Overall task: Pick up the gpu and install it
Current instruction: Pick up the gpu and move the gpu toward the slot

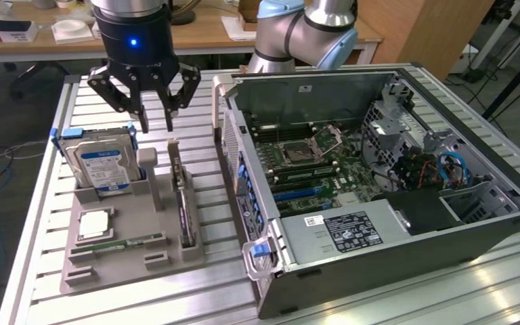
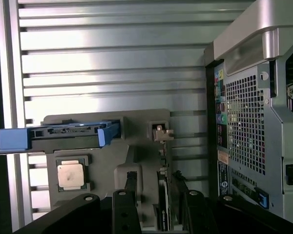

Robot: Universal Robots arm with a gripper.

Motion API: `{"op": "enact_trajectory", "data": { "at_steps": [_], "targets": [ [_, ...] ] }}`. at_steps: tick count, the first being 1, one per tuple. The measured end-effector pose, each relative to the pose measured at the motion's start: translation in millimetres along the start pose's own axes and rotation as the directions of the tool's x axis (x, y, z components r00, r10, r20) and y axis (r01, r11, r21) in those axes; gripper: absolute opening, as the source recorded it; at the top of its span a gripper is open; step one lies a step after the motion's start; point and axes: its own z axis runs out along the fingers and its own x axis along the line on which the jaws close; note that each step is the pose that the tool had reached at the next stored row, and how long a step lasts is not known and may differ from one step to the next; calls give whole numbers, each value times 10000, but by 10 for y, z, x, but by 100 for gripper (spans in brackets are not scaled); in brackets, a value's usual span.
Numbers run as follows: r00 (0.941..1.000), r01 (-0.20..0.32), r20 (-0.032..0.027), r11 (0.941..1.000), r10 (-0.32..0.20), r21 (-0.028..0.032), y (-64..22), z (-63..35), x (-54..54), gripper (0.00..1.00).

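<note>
The gpu (image 1: 185, 215) stands on edge in a slot of the grey holder tray (image 1: 133, 267), its silver bracket (image 1: 174, 154) at the far end. From the wrist view the gpu (image 2: 163, 197) appears as a thin dark strip, its bracket (image 2: 160, 132) beyond it. My gripper (image 1: 155, 126) hangs open above the tray's far end, over the gap between the hard drive and the card, touching nothing. In the wrist view the gripper (image 2: 156, 202) has the card's strip lying between its two dark fingers (image 2: 130, 192).
The tray also holds an upright hard drive (image 1: 102, 166) with blue rails, a processor (image 1: 93, 227) and a green memory stick (image 1: 120, 242). The open computer case (image 1: 477, 230) lies close to the exterior view's right of the tray, motherboard (image 1: 323, 166) exposed. All rest on a slatted aluminium table (image 1: 197, 298).
</note>
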Motion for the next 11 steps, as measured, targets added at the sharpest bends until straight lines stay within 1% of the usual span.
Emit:
{"op": "enact_trajectory", "data": {
  "at_steps": [6, 11],
  "targets": [
    [10000, -1, 0, 10000, 1, 0, -46, 38, -16, 41],
    [10000, -1, 0, 10000, 1, 1, -57, 81, -41, 41]
  ]
}}
